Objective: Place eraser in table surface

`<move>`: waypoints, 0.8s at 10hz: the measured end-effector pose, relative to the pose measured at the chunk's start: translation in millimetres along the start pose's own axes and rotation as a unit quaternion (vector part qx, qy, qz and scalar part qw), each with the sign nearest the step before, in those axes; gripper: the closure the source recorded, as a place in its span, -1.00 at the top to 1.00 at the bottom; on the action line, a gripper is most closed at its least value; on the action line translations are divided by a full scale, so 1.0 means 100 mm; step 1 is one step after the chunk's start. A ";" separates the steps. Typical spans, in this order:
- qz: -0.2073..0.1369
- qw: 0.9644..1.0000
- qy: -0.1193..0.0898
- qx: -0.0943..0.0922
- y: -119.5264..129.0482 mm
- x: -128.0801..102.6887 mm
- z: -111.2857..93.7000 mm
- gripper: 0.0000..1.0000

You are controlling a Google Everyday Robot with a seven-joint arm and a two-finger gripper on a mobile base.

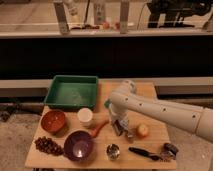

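Note:
The eraser [117, 128], a small grey oblong block, is at the tip of my gripper [122, 127], low over the tan table surface [150, 142] near its middle. The gripper hangs down from the white arm [160, 111] that reaches in from the right. I cannot tell whether the eraser rests on the wood or is held just above it. An orange carrot [98, 128] lies just left of it and a small yellow-orange fruit [143, 130] just right of it.
A green tray [73, 92] stands at the back left, with a green sponge [107, 103] by the arm. A white cup [85, 116], brown bowl [53, 120], purple bowl [79, 144], grapes [48, 146], metal cup [113, 151] and black-handled tool [145, 152] crowd the front.

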 end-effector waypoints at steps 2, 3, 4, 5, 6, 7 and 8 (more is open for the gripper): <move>0.006 1.000 0.002 -0.031 0.02 0.01 0.01 -1.00; 0.008 0.999 0.003 -0.035 0.05 0.01 0.01 -1.00; 0.010 0.999 0.003 -0.033 0.08 0.02 -0.01 -1.00; 0.009 1.000 0.001 -0.026 0.07 0.02 -0.01 -1.00; 0.009 1.000 0.001 -0.018 0.09 0.02 -0.02 -1.00; 0.009 1.000 0.000 -0.011 0.10 0.02 -0.03 -1.00; 0.008 1.000 -0.001 -0.004 0.09 0.03 -0.04 -1.00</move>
